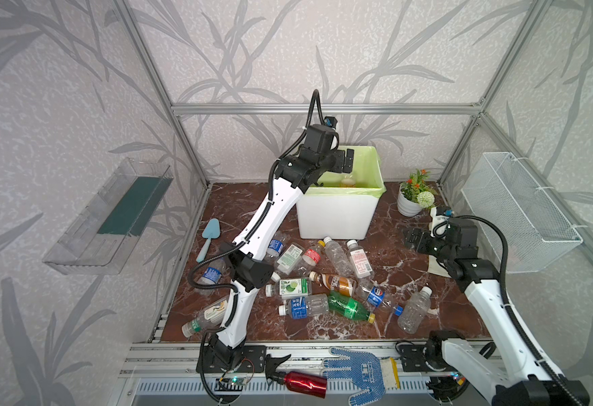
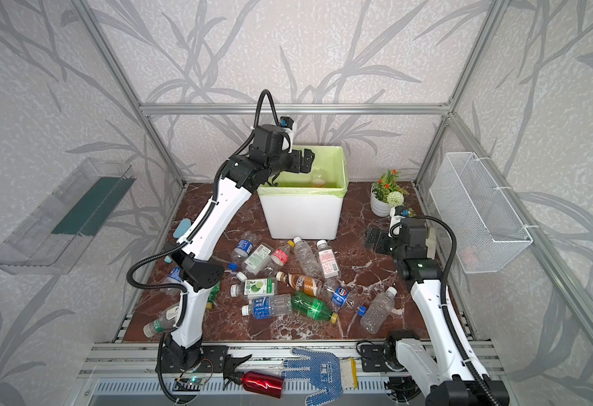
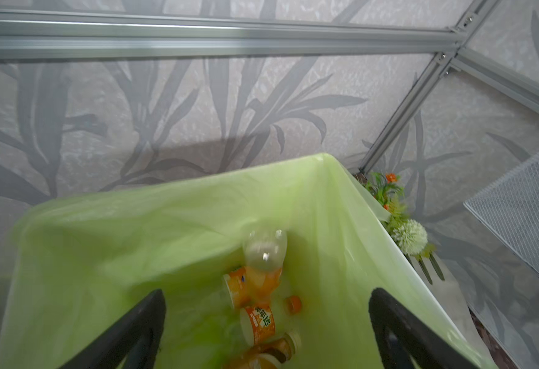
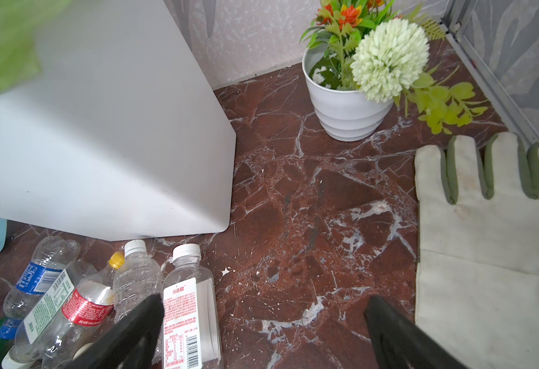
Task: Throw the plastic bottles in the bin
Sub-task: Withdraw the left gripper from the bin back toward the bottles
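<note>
The bin (image 1: pixel 333 218) (image 2: pixel 302 214), a white tub with a light-green liner (image 3: pixel 134 239), stands at the back of the table. My left gripper (image 1: pixel 346 160) (image 2: pixel 303 160) (image 3: pixel 268 294) hangs over its left rim, open and empty. Below it, a clear bottle with an orange label (image 3: pixel 265 252) (image 1: pixel 347 182) shows blurred inside the bin, above other orange-labelled bottles (image 3: pixel 258 322). Several plastic bottles lie in front of the bin, among them a green one (image 1: pixel 349 307) (image 2: pixel 314 307) and a red-and-white-labelled one (image 4: pixel 188 306). My right gripper (image 1: pixel 412 239) (image 2: pixel 374 239) (image 4: pixel 265 300) is open over bare marble, right of the bottles.
A white flower pot (image 1: pixel 411 205) (image 4: pixel 344 108) stands right of the bin. A white glove (image 4: pixel 485 239) lies by my right gripper. A wire basket (image 1: pixel 520 211) hangs right, a clear tray (image 1: pixel 108 218) left. A blue trowel (image 1: pixel 207 239), red spray bottle (image 1: pixel 302 383) and blue glove (image 1: pixel 361 372) lie nearby.
</note>
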Robot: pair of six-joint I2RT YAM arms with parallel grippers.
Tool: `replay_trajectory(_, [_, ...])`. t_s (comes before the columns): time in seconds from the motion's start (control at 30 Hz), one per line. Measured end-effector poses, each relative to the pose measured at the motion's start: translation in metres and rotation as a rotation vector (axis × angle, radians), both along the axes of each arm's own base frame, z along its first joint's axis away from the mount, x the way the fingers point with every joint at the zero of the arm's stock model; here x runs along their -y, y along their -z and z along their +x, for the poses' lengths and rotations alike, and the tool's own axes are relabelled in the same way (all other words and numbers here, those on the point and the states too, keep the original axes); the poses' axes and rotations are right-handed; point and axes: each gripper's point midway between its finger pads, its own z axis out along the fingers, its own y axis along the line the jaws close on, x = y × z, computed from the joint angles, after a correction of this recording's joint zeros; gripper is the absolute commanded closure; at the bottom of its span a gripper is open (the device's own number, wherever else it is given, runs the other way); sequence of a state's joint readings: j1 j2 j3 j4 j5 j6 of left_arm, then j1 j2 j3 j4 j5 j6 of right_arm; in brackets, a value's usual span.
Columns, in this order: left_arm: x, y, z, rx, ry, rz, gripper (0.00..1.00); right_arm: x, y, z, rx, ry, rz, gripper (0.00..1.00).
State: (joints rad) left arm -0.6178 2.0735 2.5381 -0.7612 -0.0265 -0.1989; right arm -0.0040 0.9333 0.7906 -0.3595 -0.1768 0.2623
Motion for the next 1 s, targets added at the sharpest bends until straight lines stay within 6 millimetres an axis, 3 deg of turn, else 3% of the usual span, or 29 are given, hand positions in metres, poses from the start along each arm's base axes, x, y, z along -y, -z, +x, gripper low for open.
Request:
replay_trajectory(0.1, [-0.023,-0.036,-0.051,0.087,0.028,-0.038,0.01,0.000,-0.002,-0.001,0.006,0.001,0.002,0.01])
replay_trajectory(0.17, [-0.053,-0.069,-0.087,0.193,0.008,-0.102,0.01,0.000,0.002,0.000,-0.009,0.002,0.008,0.01])
replay_trajectory(0.23, [-0.080,-0.098,-0.109,0.287,-0.030,-0.154,0.01,-0.001,0.005,0.000,-0.023,0.001,0.016,0.00])
replay_trajectory(0.33, [-0.106,-0.118,-0.122,0.368,-0.094,-0.190,0.01,-0.002,0.009,0.000,-0.041,0.005,0.028,0.01])
replay_trajectory(0.43, [-0.119,-0.095,-0.121,0.354,-0.149,-0.166,0.01,-0.003,0.011,-0.001,-0.050,0.007,0.046,0.01])
replay_trajectory(0.63, [-0.139,0.029,-0.093,0.130,-0.245,-0.011,0.01,-0.008,0.030,-0.010,-0.132,0.011,0.058,0.01])
replay_trajectory(0.73, [-0.164,0.070,-0.092,0.040,-0.308,0.011,0.01,-0.003,0.044,-0.021,-0.207,0.068,0.054,0.01])
replay_trajectory(0.83, [-0.186,0.083,-0.100,0.004,-0.358,-0.003,0.01,0.005,0.053,-0.034,-0.256,0.146,0.066,0.01])
replay_trajectory(1.0, [-0.197,0.079,-0.113,0.014,-0.380,-0.040,0.01,0.020,0.061,-0.064,-0.321,0.273,0.077,0.01])
